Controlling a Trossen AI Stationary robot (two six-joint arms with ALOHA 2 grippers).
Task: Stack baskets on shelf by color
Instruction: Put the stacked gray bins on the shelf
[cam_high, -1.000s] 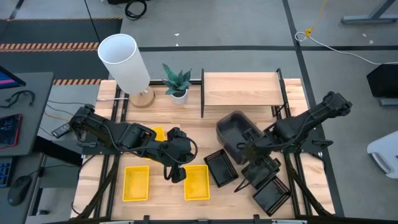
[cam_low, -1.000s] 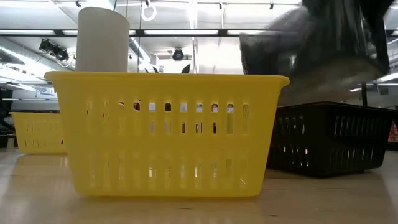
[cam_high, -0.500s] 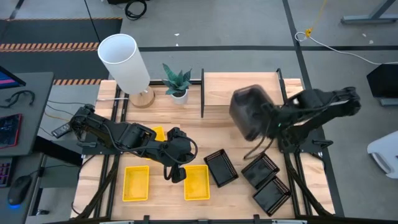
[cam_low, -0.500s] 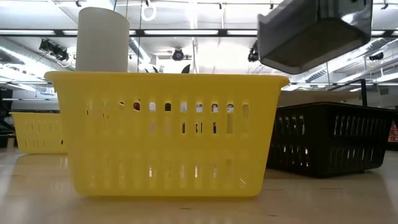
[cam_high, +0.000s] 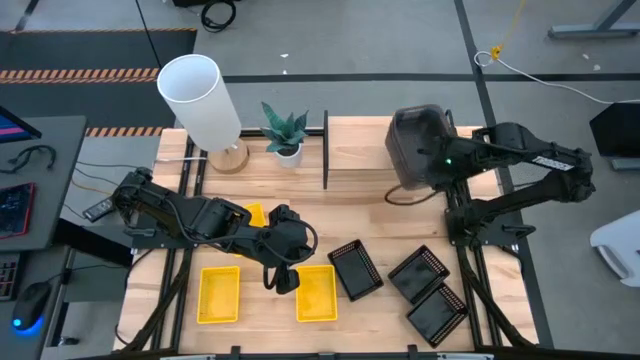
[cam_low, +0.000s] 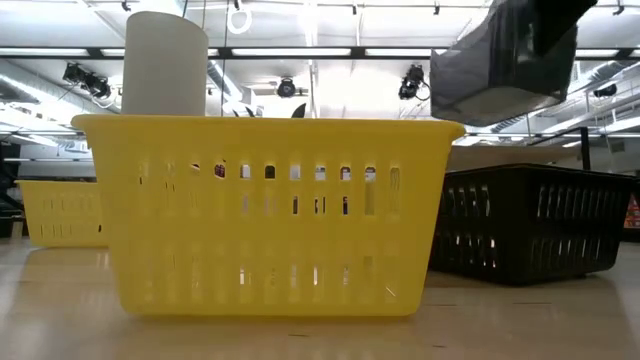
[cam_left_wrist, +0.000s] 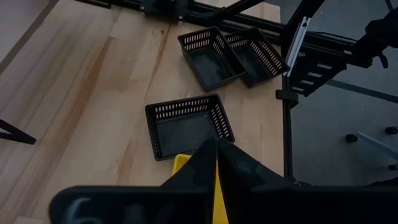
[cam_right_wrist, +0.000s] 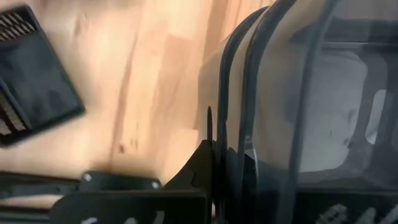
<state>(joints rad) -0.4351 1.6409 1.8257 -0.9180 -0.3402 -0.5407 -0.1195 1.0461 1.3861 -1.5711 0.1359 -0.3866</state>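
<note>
Above the shelf (cam_high: 385, 142) the right end effector (cam_high: 432, 166) holds grey baskets (cam_high: 418, 145) (nested); left end effector (cam_high: 285, 278) closed over a yellow basket (cam_high: 316, 295).

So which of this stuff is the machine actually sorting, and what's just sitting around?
Part of the job:
- grey baskets, held by the right end effector
- yellow baskets
- black mesh baskets
- wooden shelf

Just lying about:
- white lamp
- small potted plant

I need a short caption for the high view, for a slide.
Right gripper carries nested grey baskets above the shelf; left gripper is closed above a yellow basket.
</note>
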